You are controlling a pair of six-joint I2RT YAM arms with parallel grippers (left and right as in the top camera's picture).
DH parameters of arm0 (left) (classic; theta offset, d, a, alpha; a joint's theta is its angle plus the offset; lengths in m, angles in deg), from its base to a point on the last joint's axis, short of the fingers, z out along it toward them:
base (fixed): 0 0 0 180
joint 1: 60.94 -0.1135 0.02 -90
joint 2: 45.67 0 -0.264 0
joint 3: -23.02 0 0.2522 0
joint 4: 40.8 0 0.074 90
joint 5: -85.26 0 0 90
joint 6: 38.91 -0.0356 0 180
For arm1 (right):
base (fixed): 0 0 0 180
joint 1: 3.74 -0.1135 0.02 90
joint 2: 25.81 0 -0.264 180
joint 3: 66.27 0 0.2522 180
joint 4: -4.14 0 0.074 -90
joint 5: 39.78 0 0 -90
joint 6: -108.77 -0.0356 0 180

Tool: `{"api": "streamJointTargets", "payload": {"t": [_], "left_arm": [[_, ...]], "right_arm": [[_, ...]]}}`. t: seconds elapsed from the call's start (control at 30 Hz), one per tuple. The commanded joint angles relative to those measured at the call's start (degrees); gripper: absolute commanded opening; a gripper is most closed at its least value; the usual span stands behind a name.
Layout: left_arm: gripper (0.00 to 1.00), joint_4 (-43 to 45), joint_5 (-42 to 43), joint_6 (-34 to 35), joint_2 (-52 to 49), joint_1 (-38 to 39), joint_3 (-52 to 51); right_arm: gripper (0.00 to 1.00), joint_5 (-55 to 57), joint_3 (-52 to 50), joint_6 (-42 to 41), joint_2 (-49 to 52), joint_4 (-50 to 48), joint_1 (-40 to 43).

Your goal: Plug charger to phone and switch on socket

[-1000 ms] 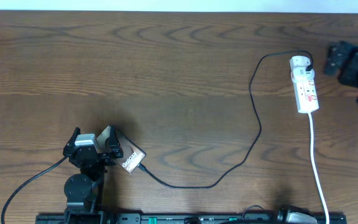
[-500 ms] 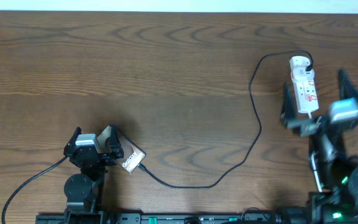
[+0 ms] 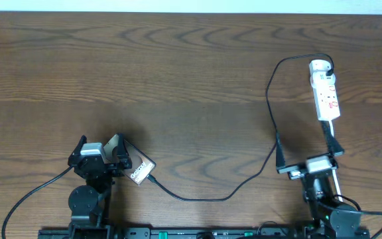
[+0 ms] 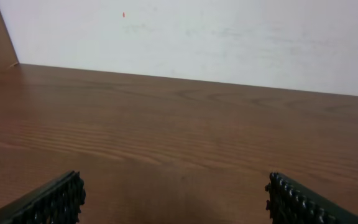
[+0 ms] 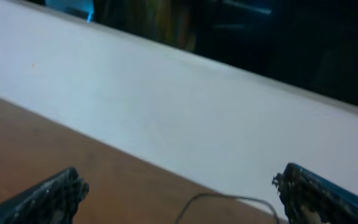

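The phone (image 3: 140,171) lies flat near the front left, just right of my left gripper (image 3: 98,141), which is open and empty. The charger (image 3: 270,143), a thin black cable, meets the phone's right end, loops across the table and climbs to the far end of the socket (image 3: 325,89), a white power strip at the right. My right gripper (image 3: 306,147) is open and empty, in front of the strip's near end. In the left wrist view the gripper (image 4: 176,202) spans bare wood. In the right wrist view the gripper (image 5: 182,196) frames a blurred stretch of the charger (image 5: 229,198).
The strip's white cord (image 3: 329,133) runs from its near end toward the front edge, passing under my right gripper. A white wall (image 4: 229,43) borders the far edge of the table. A black rail (image 3: 178,234) runs along the front edge.
My right arm has swung from the far right beside the power strip down to the front, now facing the strip's near end. The left arm, phone and cable have not moved.
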Motion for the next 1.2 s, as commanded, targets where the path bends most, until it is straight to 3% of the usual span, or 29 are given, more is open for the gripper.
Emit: {"api": "streamJointTargets", "payload": {"t": [0.0, 0.17, 0.47, 0.63, 0.77, 0.97, 1.17], "left_arm": [[0.92, -1.7, -0.3, -1.0, 0.3, -0.3, -1.4], [0.92, -1.7, -0.3, -1.0, 0.3, -0.3, -1.4], [0.92, -1.7, -0.3, -1.0, 0.3, -0.3, -1.4], [0.92, -1.7, -0.3, -1.0, 0.3, -0.3, -1.4], [0.92, -1.7, -0.3, -1.0, 0.3, -0.3, -1.4], [0.92, -1.7, -0.3, -1.0, 0.3, -0.3, -1.4], [0.92, -1.7, -0.3, -1.0, 0.3, -0.3, -1.4]], "right_arm": [[0.99, -0.6, -0.1, 1.0, -2.8, 2.3, -0.4], [0.99, -0.5, -0.1, 0.9, -2.8, 6.2, -0.4], [0.99, 1.8, -0.1, 0.7, -2.8, 22.5, -0.4], [0.99, 6.5, 0.0, -1.3, -2.8, 22.9, -0.4], [0.99, 13.4, 0.0, -7.6, -2.8, 23.6, -0.4], [0.99, 14.9, 0.0, -8.1, -2.8, 23.9, -0.4], [0.99, 18.0, 0.0, -15.1, -2.8, 23.8, -0.4]]}}
